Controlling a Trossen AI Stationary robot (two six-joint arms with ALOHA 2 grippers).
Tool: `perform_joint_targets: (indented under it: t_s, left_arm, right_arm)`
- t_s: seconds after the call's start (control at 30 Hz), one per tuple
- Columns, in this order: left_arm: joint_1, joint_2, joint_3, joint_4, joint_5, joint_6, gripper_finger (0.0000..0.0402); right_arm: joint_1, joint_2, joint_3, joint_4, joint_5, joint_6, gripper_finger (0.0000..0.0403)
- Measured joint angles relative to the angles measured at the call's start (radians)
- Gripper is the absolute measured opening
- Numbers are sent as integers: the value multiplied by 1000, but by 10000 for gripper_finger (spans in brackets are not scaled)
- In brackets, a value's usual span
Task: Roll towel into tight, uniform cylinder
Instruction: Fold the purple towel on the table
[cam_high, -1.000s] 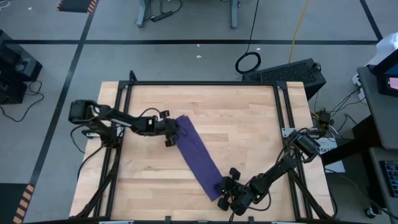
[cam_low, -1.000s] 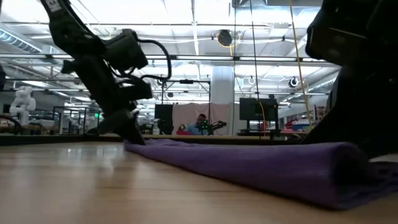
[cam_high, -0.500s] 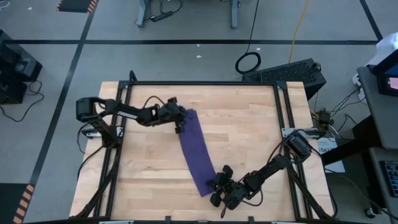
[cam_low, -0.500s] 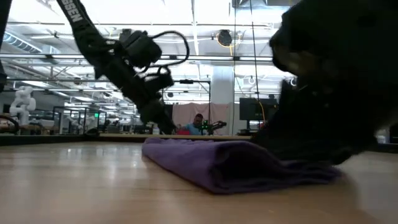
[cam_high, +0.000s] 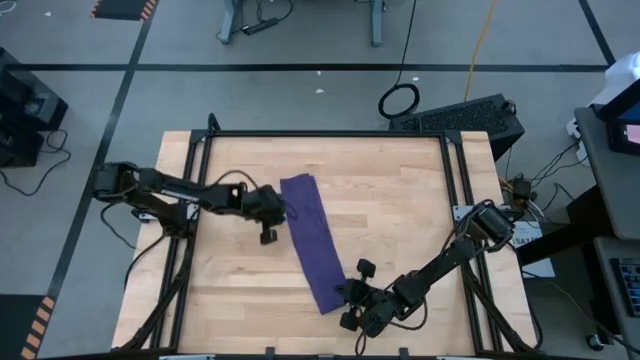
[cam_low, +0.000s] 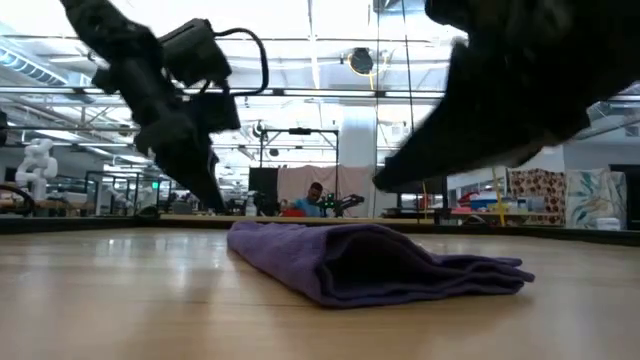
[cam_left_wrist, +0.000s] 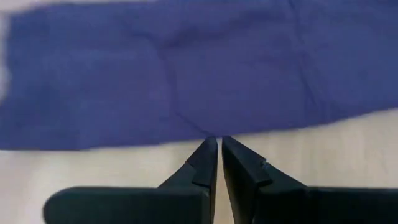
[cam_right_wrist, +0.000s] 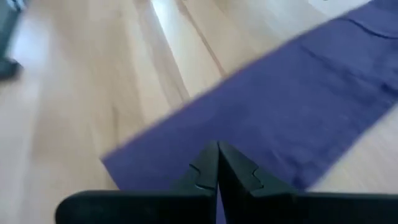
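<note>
One long purple cloth towel (cam_high: 312, 240), folded into a narrow strip, lies diagonally across the middle of the pale wooden tabletop (cam_high: 400, 200), flat and not rolled. The left gripper (cam_high: 272, 212) sits just beside the strip's far end, on its left edge, fingers nearly together, tips at the cloth's border and holding nothing. The right gripper (cam_high: 350, 297) is at the strip's near end, its fingers pressed shut, tips over the cloth; no fabric is visibly pinched between them.
</note>
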Motion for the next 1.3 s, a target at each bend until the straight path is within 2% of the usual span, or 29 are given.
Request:
perform_joint_targets:
  t_s: [0.2,0.33,0.43,0.53,0.7,0.93,1.1,1.3]
  left_arm:
    - [-67,61,-72,163,-169,-9,33]
    - [-47,111,-72,241,-262,50,33]
    - [-1,162,-71,326,-283,120,33]
    - [56,222,-63,403,-279,151,33]
    - [141,288,-61,520,-216,181,33]
    - [202,302,-8,544,-129,216,33]
    - [180,252,51,418,-97,215,33]
    - [65,116,82,223,-75,96,33]
  right_arm:
    - [-2,26,0,-82,-28,119,0]
    - [0,63,-1,-52,-42,200,0]
    - [0,85,-1,-29,-68,265,0]
    - [0,94,2,4,-91,313,0]
    - [2,124,2,132,-95,322,0]
    - [0,141,1,203,-72,320,0]
    - [-5,130,0,207,-67,294,0]
    - [-18,27,0,65,-192,168,0]
